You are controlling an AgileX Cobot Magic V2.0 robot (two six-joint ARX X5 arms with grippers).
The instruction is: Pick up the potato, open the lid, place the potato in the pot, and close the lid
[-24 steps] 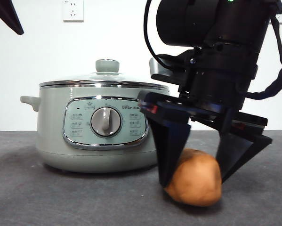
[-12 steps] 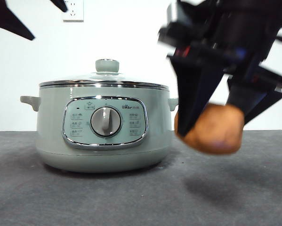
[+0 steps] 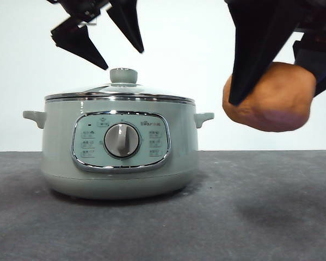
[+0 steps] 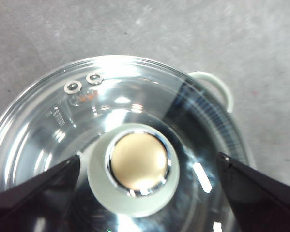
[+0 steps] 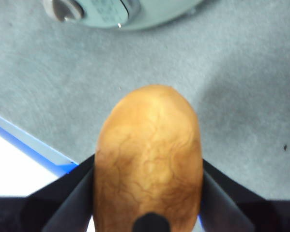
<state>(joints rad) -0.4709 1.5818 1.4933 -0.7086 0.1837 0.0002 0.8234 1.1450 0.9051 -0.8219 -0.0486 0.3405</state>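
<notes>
The pale green pot (image 3: 119,152) stands on the grey table with the glass lid (image 3: 119,92) shut on it. My left gripper (image 3: 116,51) hangs open just above the lid's green knob (image 3: 123,75); in the left wrist view its jaws stand wide on either side of the knob (image 4: 137,166) over the lid (image 4: 62,121). My right gripper (image 3: 277,87) is shut on the orange-brown potato (image 3: 269,98) and holds it in the air to the right of the pot, about level with the lid. The potato fills the right wrist view (image 5: 148,159).
The pot's side handles (image 3: 203,118) stick out left and right. The control panel and dial (image 3: 122,140) face the front camera. The grey table (image 3: 250,217) stretches in front of and to the right of the pot; its blue-edged border (image 5: 28,145) shows in the right wrist view.
My right gripper has lifted the potato from the table up to lid height at the right. My left gripper has moved across from the top left corner to just above the lid's knob.
</notes>
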